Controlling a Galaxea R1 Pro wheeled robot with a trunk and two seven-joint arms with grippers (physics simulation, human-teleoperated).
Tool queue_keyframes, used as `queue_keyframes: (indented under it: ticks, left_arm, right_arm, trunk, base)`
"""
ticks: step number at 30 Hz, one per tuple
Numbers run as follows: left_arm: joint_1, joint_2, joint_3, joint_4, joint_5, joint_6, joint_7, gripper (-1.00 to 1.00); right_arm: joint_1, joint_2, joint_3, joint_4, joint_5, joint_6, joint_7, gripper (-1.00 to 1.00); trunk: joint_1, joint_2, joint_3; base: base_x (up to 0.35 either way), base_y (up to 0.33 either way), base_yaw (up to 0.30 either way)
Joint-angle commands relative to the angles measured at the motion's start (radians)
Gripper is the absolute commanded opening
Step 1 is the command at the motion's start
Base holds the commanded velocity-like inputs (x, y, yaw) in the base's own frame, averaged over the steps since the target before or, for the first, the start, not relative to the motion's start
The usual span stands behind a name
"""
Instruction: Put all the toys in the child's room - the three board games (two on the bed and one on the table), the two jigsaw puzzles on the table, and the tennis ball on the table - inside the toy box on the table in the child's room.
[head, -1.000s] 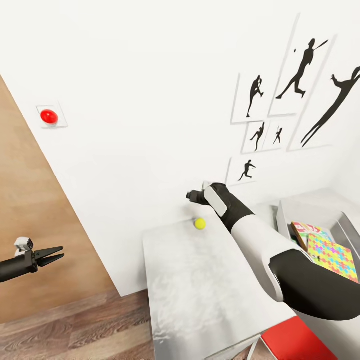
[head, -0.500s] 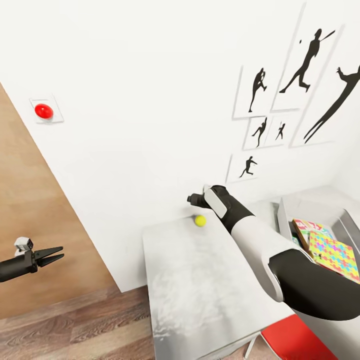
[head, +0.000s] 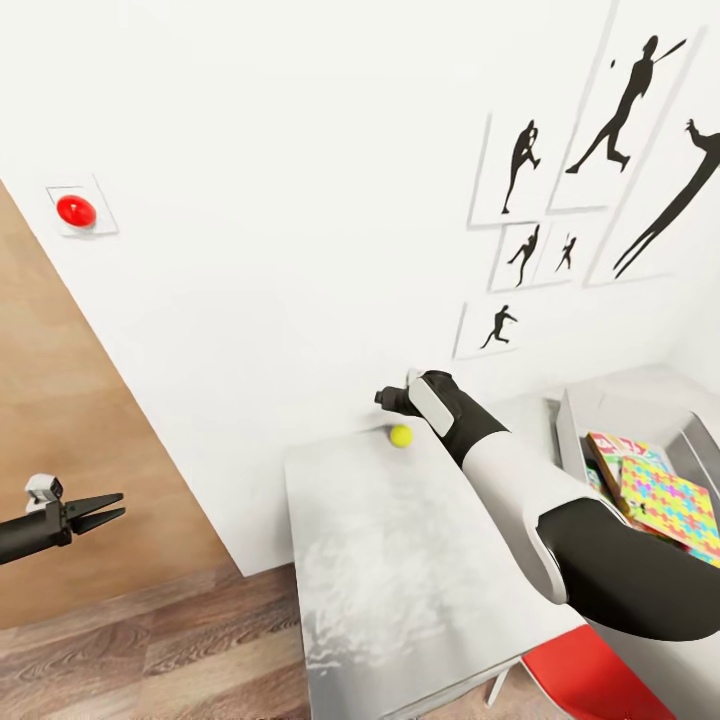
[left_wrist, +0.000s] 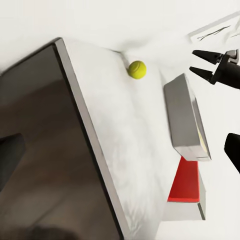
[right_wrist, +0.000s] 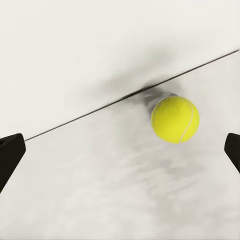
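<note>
- The toy box (head: 572, 440) stands at the right end of the surface (head: 400, 580) and holds colourful flat boxes (head: 668, 502); no writing on them is legible.
- The ball (head: 401, 435) lies on the surface by the wall, apart from the toy box.
- The right claw (head: 386, 397) hangs spread wide just above the ball.
- The left claw (head: 105, 507), off to the surface's left, is spread wide and empty.

White-and-black right arm (head: 520, 490), black claws
</note>
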Motion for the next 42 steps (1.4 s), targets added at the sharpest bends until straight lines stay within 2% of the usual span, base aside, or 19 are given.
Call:
queue_keyframes:
  ticks: [1,23,28,31,33,42]
  left_arm:
    - [-0.001,0.001,-0.008,-0.001,0.006,0.011,-0.004,1.00]
    - [-0.001,0.002,-0.018,-0.001,0.006,0.017,-0.004,1.00]
    - [-0.001,0.001,-0.019,-0.001,0.006,0.017,-0.004,1.00]
    - [0.001,-0.015,-0.020,-0.002,0.005,0.011,0.003,1.00]
    - [0.001,-0.015,-0.020,-0.002,0.005,0.011,0.002,1.00]
    - [0.001,-0.023,-0.021,-0.002,0.005,0.011,0.001,1.00]
  right_arm:
    - [-0.001,0.000,0.004,-0.001,-0.009,0.001,-0.009,1.00]
    - [-0.001,0.000,0.006,-0.004,-0.004,-0.007,-0.009,1.00]
    - [-0.001,0.000,0.006,-0.007,-0.003,-0.031,-0.009,1.00]
    - [0.008,0.000,0.003,0.010,-0.003,-0.048,-0.026,1.00]
    - [0.008,0.000,0.003,0.021,-0.003,-0.055,-0.036,1.00]
    - [0.055,0.000,-0.003,0.051,-0.014,-0.037,-0.033,1.00]
  trunk:
    - [0.001,-0.002,-0.004]
    - [0.001,-0.002,-0.039]
    - [0.001,-0.002,-0.042]
    - [0.001,-0.002,-0.042]
    - [0.001,-0.002,-0.042]
    - [0.001,-0.002,-0.042]
  base:
    - [0.000,0.000,0.000]
    - [0.000,0.000,0.000]
    - [0.000,0.000,0.000]
    - [0.000,0.000,0.000]
    - [0.000,0.000,0.000]
    - [0.000,0.000,0.000]
